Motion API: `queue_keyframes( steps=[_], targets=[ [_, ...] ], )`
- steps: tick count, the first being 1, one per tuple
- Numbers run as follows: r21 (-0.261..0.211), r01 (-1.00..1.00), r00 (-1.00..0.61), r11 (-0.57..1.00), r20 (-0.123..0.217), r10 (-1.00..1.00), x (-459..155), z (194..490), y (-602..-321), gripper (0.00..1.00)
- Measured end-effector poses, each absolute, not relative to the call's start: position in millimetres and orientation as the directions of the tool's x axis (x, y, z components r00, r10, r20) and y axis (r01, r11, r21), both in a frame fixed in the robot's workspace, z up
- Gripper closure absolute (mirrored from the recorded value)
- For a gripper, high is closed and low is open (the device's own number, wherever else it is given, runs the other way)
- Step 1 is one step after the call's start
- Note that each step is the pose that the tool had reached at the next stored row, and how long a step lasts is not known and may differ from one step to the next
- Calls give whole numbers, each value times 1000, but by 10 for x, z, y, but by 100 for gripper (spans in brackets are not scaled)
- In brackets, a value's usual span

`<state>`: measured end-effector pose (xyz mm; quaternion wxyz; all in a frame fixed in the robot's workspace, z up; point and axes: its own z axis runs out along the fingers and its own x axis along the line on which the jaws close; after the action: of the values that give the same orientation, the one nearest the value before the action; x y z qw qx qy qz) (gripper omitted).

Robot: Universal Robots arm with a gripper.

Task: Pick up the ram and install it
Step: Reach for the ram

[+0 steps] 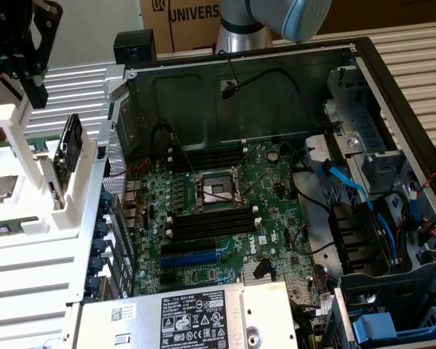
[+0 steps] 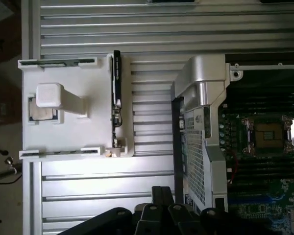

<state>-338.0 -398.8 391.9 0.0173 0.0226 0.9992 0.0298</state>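
The ram (image 1: 71,142) is a thin dark stick standing on edge in a white holder (image 1: 36,218) outside the case, at the exterior view's left. In the wrist view the ram (image 2: 116,95) shows edge-on along one side of the white holder (image 2: 73,129). My gripper (image 1: 36,98) hangs above and a little to the left of the ram, apart from it, with its black fingers pressed together and nothing between them. In the wrist view the gripper (image 2: 161,192) points over the ribbed metal table beside the holder. Black memory slots (image 1: 211,222) lie empty on the green motherboard (image 1: 276,218).
The open computer case (image 1: 247,94) lies on the ribbed table, its silver side wall (image 2: 203,122) between holder and motherboard. A processor chip (image 1: 1,187) sits in the holder. Also in the case: the CPU socket (image 1: 214,190), a blue expansion slot (image 1: 196,256), blue cables (image 1: 349,185) and the power supply (image 1: 196,316).
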Motion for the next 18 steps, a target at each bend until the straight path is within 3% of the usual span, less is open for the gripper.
queue_keyframes(
  steps=[18],
  targets=[
    [55, -27, -999, 998, -33, -25, -4128, 3843, -3810, 90]
  ],
)
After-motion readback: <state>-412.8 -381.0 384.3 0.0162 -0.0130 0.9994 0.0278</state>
